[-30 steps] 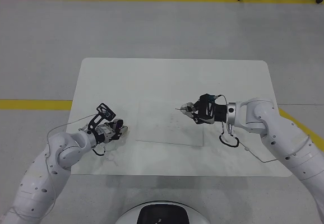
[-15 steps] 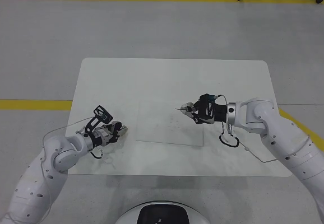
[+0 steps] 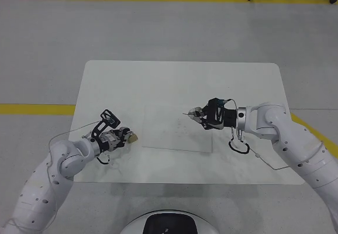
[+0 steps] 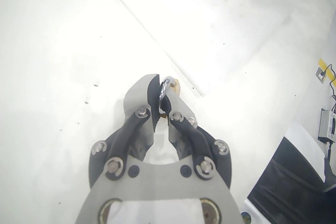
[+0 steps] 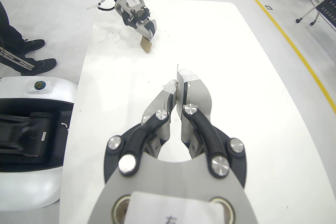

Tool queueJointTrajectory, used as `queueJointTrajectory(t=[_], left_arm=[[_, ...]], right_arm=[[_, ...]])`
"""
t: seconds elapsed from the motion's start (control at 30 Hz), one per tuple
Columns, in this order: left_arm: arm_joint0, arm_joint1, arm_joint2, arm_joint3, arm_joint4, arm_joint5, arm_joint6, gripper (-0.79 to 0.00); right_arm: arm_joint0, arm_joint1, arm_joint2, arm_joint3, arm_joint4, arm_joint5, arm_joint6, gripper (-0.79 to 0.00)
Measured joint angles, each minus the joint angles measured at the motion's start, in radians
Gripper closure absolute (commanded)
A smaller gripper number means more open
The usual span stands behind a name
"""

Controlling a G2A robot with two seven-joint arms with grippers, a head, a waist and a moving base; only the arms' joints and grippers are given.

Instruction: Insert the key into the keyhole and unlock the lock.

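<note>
A small brass padlock hangs by its silver shackle from my left gripper, which is shut on the shackle. The lock body sits low over the table's left part; whether it touches the surface I cannot tell. My right gripper is shut on a thin metal key, whose blade sticks out past the fingertips. In the top view the right gripper hovers right of the table's middle, key tip pointing left. A wide gap separates the key from the lock.
A thin pale mat lies flat in the middle of the white table, between the two grippers. A black cable loop hangs under the right wrist. The table's left edge runs close behind the left arm.
The left gripper drew back a little, then came forward to the right with the padlock, whose brass body now shows more. The right arm has stayed still.
</note>
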Motion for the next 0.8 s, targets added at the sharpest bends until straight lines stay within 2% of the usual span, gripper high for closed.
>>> queueJointTrajectory(t=[0.17, 0.23, 0.37, 0.7, 0.8], left_arm=[[0.013, -0.001, -0.048, 0.021, -0.160, 0.005, 0.067, 0.000], [0.003, -0.004, -0.056, 0.017, -0.195, 0.064, 0.059, 0.000], [-0.006, -0.013, -0.016, -0.050, -0.169, 0.143, 0.054, 0.000], [0.007, -0.012, -0.031, -0.040, -0.167, 0.166, 0.078, 0.000], [0.032, -0.016, -0.067, 0.002, -0.288, 0.145, 0.126, 0.000]], right_arm=[[0.000, 0.000, 0.000, 0.000, 0.000, 0.000, 0.000, 0.000], [0.000, 0.000, 0.000, 0.000, 0.000, 0.000, 0.000, 0.000], [0.000, 0.000, 0.000, 0.000, 0.000, 0.000, 0.000, 0.000], [0.000, 0.000, 0.000, 0.000, 0.000, 0.000, 0.000, 0.000], [-0.021, -0.003, 0.008, -0.015, 0.006, 0.038, -0.019, 0.000]])
